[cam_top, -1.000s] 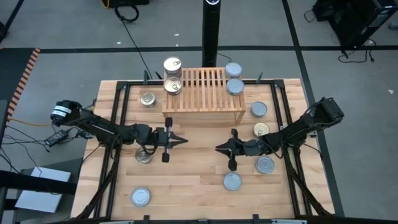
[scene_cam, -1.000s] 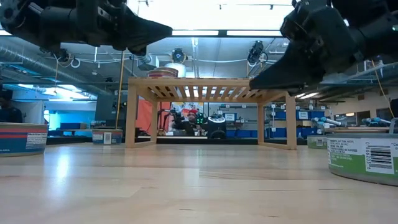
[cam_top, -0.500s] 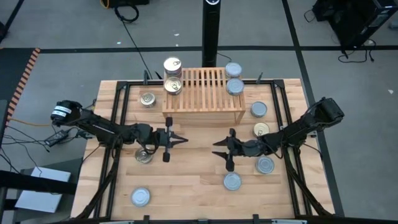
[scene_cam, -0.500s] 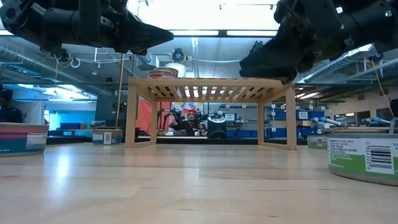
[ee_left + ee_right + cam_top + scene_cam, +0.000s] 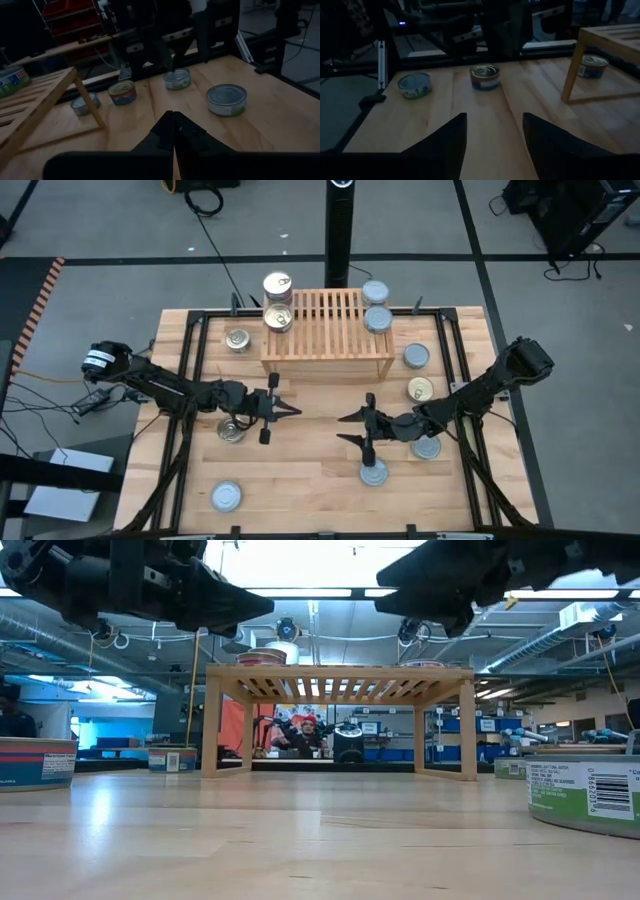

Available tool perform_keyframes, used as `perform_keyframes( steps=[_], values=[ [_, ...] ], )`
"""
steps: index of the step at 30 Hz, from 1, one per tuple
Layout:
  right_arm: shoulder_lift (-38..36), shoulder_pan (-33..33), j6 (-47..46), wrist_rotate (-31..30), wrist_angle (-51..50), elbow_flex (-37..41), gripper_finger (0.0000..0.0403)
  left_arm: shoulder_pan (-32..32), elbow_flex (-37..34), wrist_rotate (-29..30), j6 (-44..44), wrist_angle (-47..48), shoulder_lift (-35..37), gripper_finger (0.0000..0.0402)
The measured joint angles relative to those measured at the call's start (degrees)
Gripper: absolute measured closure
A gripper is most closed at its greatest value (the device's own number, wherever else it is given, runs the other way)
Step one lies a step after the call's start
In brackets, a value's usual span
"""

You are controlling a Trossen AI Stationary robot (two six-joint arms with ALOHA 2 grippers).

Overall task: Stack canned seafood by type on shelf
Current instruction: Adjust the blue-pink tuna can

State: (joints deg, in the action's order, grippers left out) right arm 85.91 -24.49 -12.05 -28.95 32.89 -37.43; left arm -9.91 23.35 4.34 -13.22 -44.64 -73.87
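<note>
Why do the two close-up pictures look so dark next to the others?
Both wrist views are dim: the tins and table are murky. The high view is evenly lit. In the low view, bright ceiling lights behind leave the right gripper a black silhouette.

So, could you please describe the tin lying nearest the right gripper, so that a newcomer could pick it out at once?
Start at the wooden shelf at the table's far edge and come toward the near edge on the right side, to the open right gripper. Just nearer the edge than its fingers lies a silver-lidded tin. It is the nearest to the table's front edge of the right-hand tins; its closest neighbour is half hidden under the arm.
</note>
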Motion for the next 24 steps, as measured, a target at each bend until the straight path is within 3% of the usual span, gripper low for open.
perform_keyframes(
  steps=[6,16,24],
  values=[
    [-0.02,-0.17,-1.81,0.87,-8.55,-3.74,0.0201,0.00,0.00,-0.05,0.02,0.69,0.00,0.0394],
    [-0.02,2.09,-0.87,6.56,-11.25,-6.93,0.0201,0.00,0.02,-0.11,0.20,3.14,0.00,0.0394],
    [-0.02,1.83,-3.76,6.82,-23.71,-12.66,0.0201,0.00,0.02,-0.09,0.13,4.17,0.00,0.0394]
  ],
)
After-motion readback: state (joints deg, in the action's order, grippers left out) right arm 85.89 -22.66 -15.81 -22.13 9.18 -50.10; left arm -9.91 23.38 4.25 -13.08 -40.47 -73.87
